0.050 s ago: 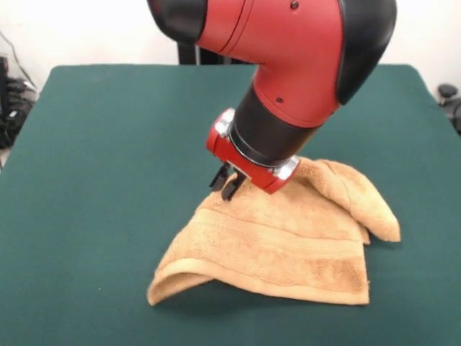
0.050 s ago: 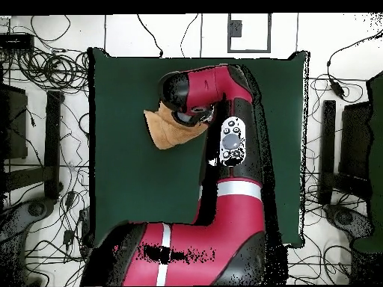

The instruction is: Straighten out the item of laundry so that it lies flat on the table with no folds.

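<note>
Green table carries all | towel centre-right, near-left corner arched up, right side folded over itself | gripper at its far edge, prongs close-set, hold on cloth unclear | flattening judged unfinished: fold and arch remain.

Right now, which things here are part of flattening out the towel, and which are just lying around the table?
Part of the job:
- towel, crumpled, one corner lifted off the surface
- green table it lies on
- robot's hand, down at the towel's far edge

Just lying about:
- cables on the floor beside the table
- dark equipment at the sides
</note>
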Tool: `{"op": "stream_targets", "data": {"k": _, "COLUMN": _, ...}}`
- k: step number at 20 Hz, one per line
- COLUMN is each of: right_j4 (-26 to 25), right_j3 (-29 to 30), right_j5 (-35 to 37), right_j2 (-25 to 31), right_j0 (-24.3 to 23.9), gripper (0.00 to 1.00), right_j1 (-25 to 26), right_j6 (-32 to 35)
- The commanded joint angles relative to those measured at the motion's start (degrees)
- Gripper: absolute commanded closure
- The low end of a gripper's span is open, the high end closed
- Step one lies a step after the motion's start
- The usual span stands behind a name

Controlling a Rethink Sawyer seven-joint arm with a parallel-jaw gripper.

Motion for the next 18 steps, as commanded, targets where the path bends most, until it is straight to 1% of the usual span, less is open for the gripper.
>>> {"op": "stream_targets", "data": {"k": 1, "right_j4": -3.15, "right_j3": -5.11, "right_j5": 15.68, "right_j2": 0.23, "right_j0": 3.16, "gripper": 1.0, "right_j1": 2.96, "right_j6": -11.33}}
{"op": "stream_targets", "data": {"k": 7, "right_j4": -3.96, "right_j3": -9.93, "right_j5": 26.51, "right_j2": 1.32, "right_j0": 2.28, "gripper": 1.0, "right_j1": 2.49, "right_j6": -16.07}}
{"op": "stream_targets", "data": {"k": 11, "right_j4": -4.74, "right_j3": -12.03, "right_j5": 31.6, "right_j2": 2.22, "right_j0": 1.97, "gripper": 1.0, "right_j1": 2.69, "right_j6": -17.33}}
{"op": "stream_targets", "data": {"k": 16, "right_j4": -5.35, "right_j3": -14.27, "right_j5": 35.39, "right_j2": 3.25, "right_j0": 1.63, "gripper": 1.0, "right_j1": 4.76, "right_j6": -18.09}}
{"op": "stream_targets", "data": {"k": 18, "right_j4": -4.62, "right_j3": -12.88, "right_j5": 33.63, "right_j2": 3.45, "right_j0": 1.22, "gripper": 1.0, "right_j1": 4.65, "right_j6": -17.16}}
